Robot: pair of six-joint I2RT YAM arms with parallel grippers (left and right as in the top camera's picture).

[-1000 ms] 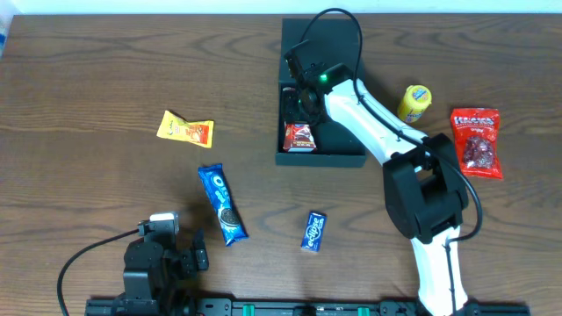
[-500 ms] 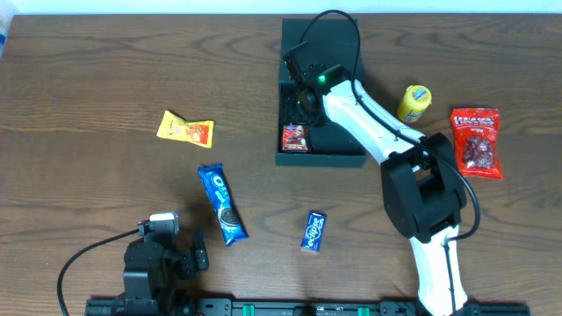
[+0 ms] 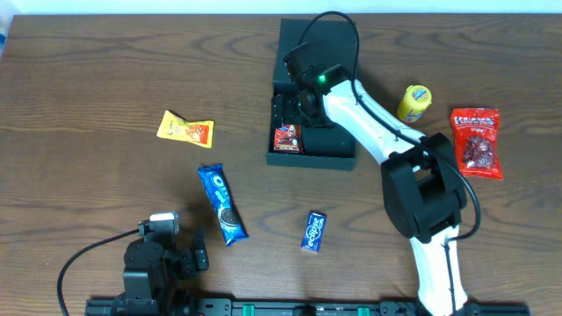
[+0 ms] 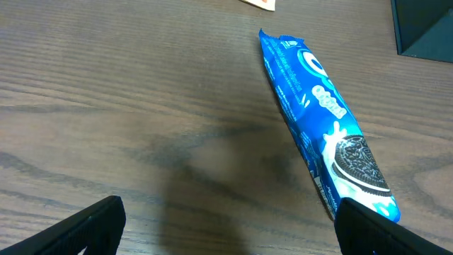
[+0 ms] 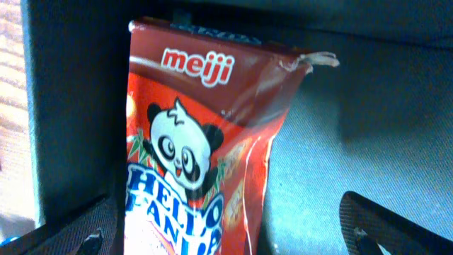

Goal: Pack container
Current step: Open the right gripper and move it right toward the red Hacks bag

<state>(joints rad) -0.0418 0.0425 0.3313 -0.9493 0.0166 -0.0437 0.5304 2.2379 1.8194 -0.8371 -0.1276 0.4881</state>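
Observation:
The container (image 3: 313,161), a dark square box, sits at the back middle of the table with its lid (image 3: 320,44) swung back. A red Hello Panda packet (image 3: 287,139) lies inside, against the left wall. My right gripper (image 3: 295,111) reaches down into the box just behind it. In the right wrist view the packet (image 5: 191,163) lies loose on the container floor (image 5: 368,127), and my right gripper (image 5: 230,237) is open with its jaws wide on either side. My left gripper (image 3: 195,253) is open low over the table near a blue Oreo pack (image 4: 322,127).
On the table lie the Oreo pack (image 3: 222,204), a yellow-orange packet (image 3: 185,129), a small blue bar (image 3: 313,230), a yellow round snack (image 3: 414,102) and a red bag (image 3: 475,140). My right arm stretches from the front right across to the box.
My right gripper has opened and let go of the Hello Panda packet inside the container. The container has slid a little to the left. The left arm has stayed still.

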